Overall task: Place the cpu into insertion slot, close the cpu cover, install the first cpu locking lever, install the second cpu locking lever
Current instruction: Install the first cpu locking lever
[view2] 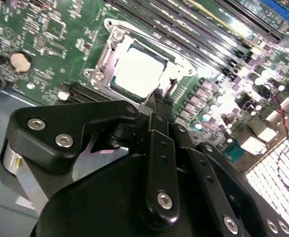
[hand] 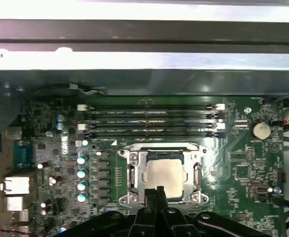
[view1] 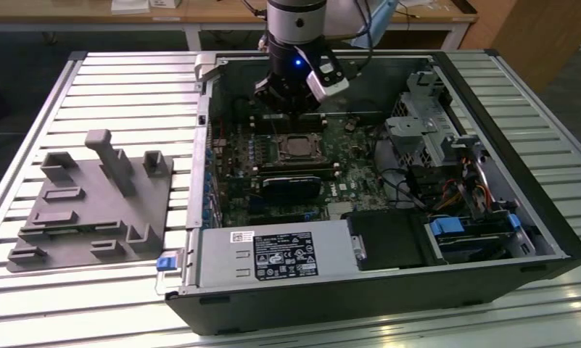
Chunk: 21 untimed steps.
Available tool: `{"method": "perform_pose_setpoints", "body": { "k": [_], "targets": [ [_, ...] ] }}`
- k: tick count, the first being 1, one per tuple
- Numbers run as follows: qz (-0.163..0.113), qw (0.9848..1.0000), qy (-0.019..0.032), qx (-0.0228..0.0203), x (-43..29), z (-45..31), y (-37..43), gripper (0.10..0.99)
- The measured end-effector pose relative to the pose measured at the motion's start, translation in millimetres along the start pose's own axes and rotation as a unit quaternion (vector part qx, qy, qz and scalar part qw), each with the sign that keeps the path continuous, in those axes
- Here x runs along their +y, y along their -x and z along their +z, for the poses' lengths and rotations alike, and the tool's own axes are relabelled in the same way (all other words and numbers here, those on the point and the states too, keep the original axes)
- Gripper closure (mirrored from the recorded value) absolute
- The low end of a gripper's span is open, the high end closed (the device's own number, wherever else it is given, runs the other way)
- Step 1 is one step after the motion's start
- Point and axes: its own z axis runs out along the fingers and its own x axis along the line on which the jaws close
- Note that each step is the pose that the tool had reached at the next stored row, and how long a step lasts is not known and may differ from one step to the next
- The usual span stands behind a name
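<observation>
1. The gripper (hand: 154, 193) has its fingers pressed together, gripping nothing I can make out, its tips at the edge of the metal frame (hand: 134, 173).
2. The chip (hand: 163, 175) lies flat inside that frame, mid circuit board (hand: 243, 170), beside the long slots (hand: 149, 120).

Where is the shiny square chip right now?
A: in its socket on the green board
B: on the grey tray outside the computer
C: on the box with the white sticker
A: in the first wrist view the cpu lies flat in the insertion slot on the green board.
</observation>
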Motion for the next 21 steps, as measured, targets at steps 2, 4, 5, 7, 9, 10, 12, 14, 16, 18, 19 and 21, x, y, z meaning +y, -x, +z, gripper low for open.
{"method": "perform_pose_setpoints", "body": {
  "k": [2,4,5,7,9,10,12,14,16,18,19,21],
  "targets": [
    [0.0,1.0,0.0001,-0.0005,-0.1,-0.2,-5.3,0.98],
    [0.0,1.0,0.0001,-0.0011,-0.3,-0.4,-10.6,0.98],
    [0.0,1.0,0.0002,-0.0014,-0.4,-0.5,-13.3,0.98],
    [0.0,1.0,0.0003,-0.0019,-0.5,-0.7,-18.7,0.98],
    [0.0,1.0,0.0007,-0.0022,-0.7,-0.8,-23.2,0.98],
    [0.0,1.0,0.0013,-0.0023,-0.7,-0.9,-25.1,0.98],
    [0.0,1.0,0.0035,-0.0025,-0.8,-0.9,-29.1,0.98],
    [0.0,1.0,0.0073,-0.0028,-1.0,-1.0,-33.5,0.98],
    [0.0,0.9999,0.0116,-0.0033,-1.1,-1.0,-37.9,0.98],
    [0.001,0.9998,0.0172,-0.0038,-1.2,-1.1,-41.6,0.98],
    [0.001,0.9998,0.0205,-0.0039,-1.3,-1.1,-43.1,0.98],
    [0.001,0.9996,0.0279,-0.0041,-1.3,-1.0,-45.6,0.98]
  ]
}}
